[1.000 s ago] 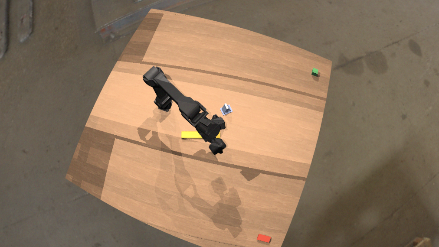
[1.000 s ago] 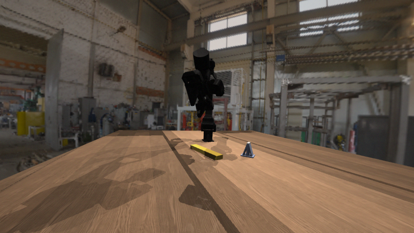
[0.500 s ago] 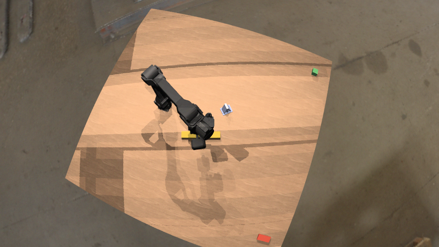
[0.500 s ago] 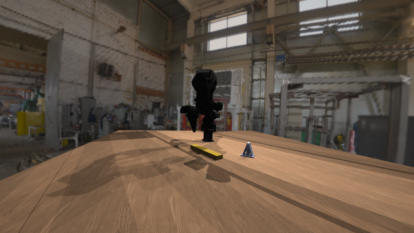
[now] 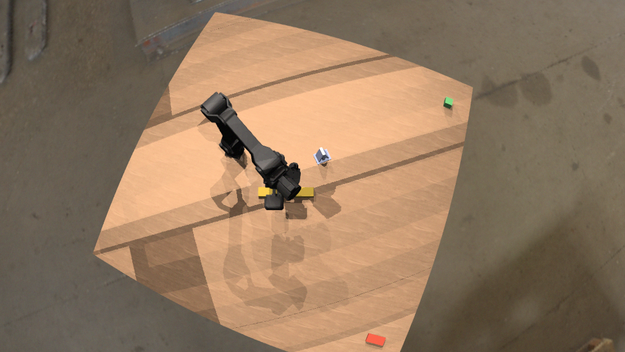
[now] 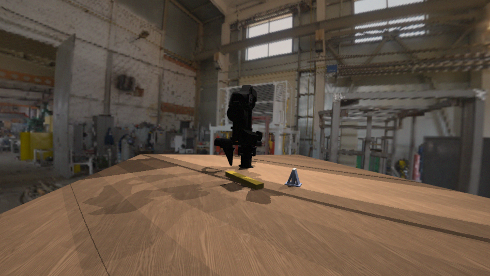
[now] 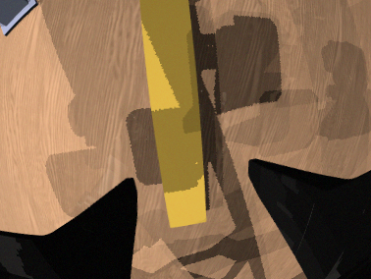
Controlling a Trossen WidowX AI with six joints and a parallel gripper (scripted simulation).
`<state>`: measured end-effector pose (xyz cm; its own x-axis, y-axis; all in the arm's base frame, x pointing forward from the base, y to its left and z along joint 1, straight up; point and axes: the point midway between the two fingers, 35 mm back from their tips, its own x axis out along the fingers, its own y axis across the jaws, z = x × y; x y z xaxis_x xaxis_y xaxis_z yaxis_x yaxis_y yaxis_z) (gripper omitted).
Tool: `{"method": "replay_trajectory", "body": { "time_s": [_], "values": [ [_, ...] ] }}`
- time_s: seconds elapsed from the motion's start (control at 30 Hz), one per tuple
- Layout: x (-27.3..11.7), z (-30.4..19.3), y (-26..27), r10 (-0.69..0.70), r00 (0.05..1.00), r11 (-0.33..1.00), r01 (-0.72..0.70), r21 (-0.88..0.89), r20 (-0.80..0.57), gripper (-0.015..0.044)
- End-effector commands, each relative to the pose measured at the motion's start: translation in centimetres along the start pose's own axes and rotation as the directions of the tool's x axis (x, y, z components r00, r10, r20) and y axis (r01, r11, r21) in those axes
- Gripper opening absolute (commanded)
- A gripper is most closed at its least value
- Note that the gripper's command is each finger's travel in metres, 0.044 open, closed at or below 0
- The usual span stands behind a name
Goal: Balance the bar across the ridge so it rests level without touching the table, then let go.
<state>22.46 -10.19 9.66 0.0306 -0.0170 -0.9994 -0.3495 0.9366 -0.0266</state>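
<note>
A yellow bar (image 5: 306, 192) (image 6: 244, 179) (image 7: 172, 98) lies flat on the wooden table (image 5: 349, 109) (image 6: 205, 239). My gripper (image 5: 283, 192) (image 6: 238, 163) (image 7: 193, 177) points down over the bar, open, with one finger on each side of the bar's near part. The fingertips hang a little above the table and hold nothing. The arm hides the bar's middle in the overhead view.
A green cube (image 5: 448, 102) sits near the table's far right corner. A flat red block (image 5: 375, 339) lies near the front edge. The arm's base (image 5: 231, 148) stands left of the bar. Dark shadows cross the table.
</note>
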Motion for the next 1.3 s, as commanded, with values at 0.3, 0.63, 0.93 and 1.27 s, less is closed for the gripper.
{"method": "replay_trajectory", "body": {
  "time_s": [0.3,0.63,0.93,1.27],
  "values": [
    [3.0,-0.2,0.2,0.009,1.0,1.0,-0.009,0.005,-0.005,0.0315],
    [4.6,-0.2,0.3,0.009,1.0,1.0,-0.009,0.005,-0.005,0.0315],
    [5.0,-0.2,0.3,0.009,1.0,1.0,-0.009,0.005,-0.005,0.0315],
    [5.0,-0.3,0.3,0.009,1.0,1.0,-0.009,0.001,-0.009,0.0184]
  ]
}}
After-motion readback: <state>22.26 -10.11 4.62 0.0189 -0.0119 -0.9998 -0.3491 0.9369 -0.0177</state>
